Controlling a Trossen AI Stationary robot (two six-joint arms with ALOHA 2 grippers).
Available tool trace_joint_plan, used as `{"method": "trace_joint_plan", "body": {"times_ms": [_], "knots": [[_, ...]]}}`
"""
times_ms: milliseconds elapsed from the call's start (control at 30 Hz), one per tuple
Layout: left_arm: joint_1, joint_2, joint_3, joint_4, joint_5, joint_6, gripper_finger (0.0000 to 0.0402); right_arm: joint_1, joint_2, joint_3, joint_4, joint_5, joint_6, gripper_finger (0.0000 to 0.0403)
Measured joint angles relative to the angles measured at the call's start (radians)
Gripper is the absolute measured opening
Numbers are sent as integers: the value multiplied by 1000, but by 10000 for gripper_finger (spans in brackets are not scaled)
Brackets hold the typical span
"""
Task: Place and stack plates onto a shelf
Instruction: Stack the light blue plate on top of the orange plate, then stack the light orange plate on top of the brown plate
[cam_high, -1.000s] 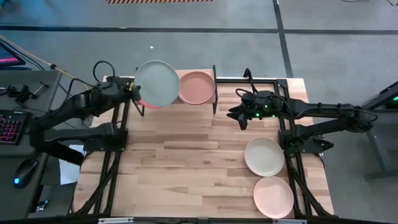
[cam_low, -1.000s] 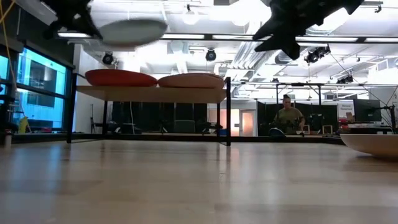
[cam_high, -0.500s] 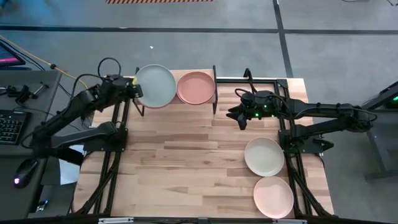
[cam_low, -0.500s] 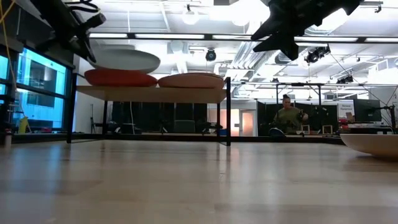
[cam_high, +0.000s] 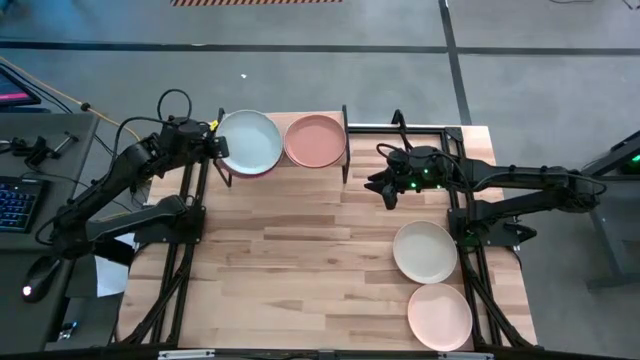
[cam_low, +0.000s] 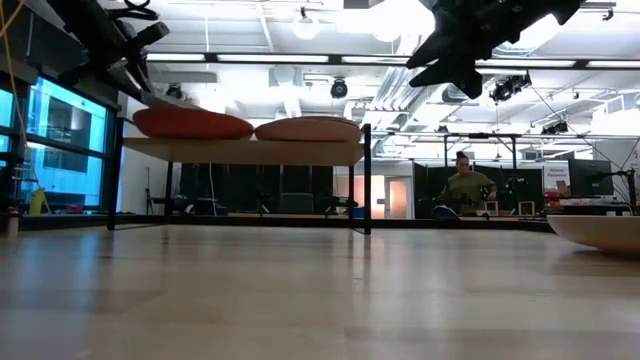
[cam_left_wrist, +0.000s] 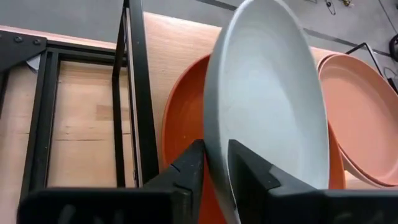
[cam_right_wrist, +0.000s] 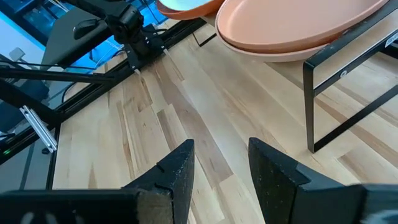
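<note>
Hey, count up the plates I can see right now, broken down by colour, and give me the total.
Pale blue plate: 1
Red plate: 1
Terracotta plate: 1
Cream plate: 1
Pink plates: 2
Total: 6 plates

A butcher-block counter (cam_high: 300, 250) stands on a grey concrete floor (cam_high: 330, 80) crossed by dark lines. To one side, a dark desk (cam_high: 40, 150) carries a backlit keyboard (cam_high: 18, 205) and a mouse (cam_high: 38, 278). Beyond the counter, strip lights (cam_low: 300, 58) and exposed ducts run under a white ceiling, a blue-lit window (cam_low: 55, 150) glows, and a person (cam_low: 464, 190) stands far off among workbenches.
</note>
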Motion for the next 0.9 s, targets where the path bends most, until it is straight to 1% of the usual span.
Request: {"method": "trace_joint_plan", "body": {"times_ms": [267, 433, 567, 667, 900], "knots": [[0, 0, 0, 4, -4, 5, 108, 0, 0, 0, -5, 0, 0, 134], [0, 0, 0, 3, 43, 6, 129, 0, 0, 0, -4, 0, 0, 134], [0, -3, 5, 0, 69, 26, 138, 0, 0, 0, -4, 0, 0, 134], [0, -1, 40, 2, 68, 59, 140, 0, 0, 0, -4, 0, 0, 134], [0, 0, 138, -3, 8, 156, 141, 0, 0, 0, -4, 0, 0, 134]]}}
